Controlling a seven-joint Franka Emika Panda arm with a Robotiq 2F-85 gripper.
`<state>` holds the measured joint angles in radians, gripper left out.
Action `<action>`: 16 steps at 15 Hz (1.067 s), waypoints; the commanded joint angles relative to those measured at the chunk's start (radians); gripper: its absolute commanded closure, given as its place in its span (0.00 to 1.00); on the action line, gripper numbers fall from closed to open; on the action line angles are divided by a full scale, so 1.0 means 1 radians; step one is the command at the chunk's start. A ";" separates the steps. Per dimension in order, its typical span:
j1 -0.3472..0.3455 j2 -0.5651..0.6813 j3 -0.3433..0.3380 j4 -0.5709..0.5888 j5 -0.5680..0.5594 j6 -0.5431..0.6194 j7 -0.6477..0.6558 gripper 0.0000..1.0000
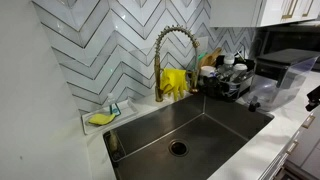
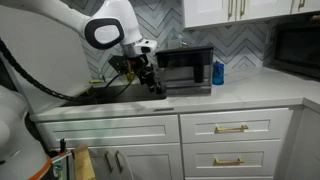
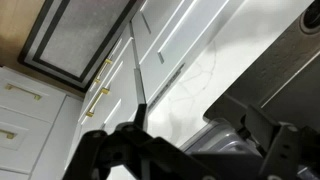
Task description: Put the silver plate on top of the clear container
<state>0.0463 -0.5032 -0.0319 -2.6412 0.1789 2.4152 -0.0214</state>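
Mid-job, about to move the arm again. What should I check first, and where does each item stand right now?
1. Gripper holding anything: no; the wrist view shows nothing between the fingers.
2. Silver plate located: cannot tell; it may be among the dishes in the dish rack.
3. Clear container located: ok; it is on the counter to the right of the sink.
4. Clearance from the microwave: ok; the gripper is well away from it.
5. Surface under the gripper: not bare; the wrist view shows a grey object by the fingers.
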 commanded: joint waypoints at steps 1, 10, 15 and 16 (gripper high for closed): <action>-0.001 0.000 0.000 0.001 0.000 -0.002 0.000 0.00; -0.009 -0.019 0.040 0.019 -0.040 -0.019 0.037 0.00; -0.029 -0.091 0.181 0.154 -0.173 -0.260 0.232 0.00; -0.024 -0.097 0.199 0.190 -0.185 -0.301 0.260 0.00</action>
<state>0.0335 -0.5551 0.1061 -2.5234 0.0454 2.2457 0.1420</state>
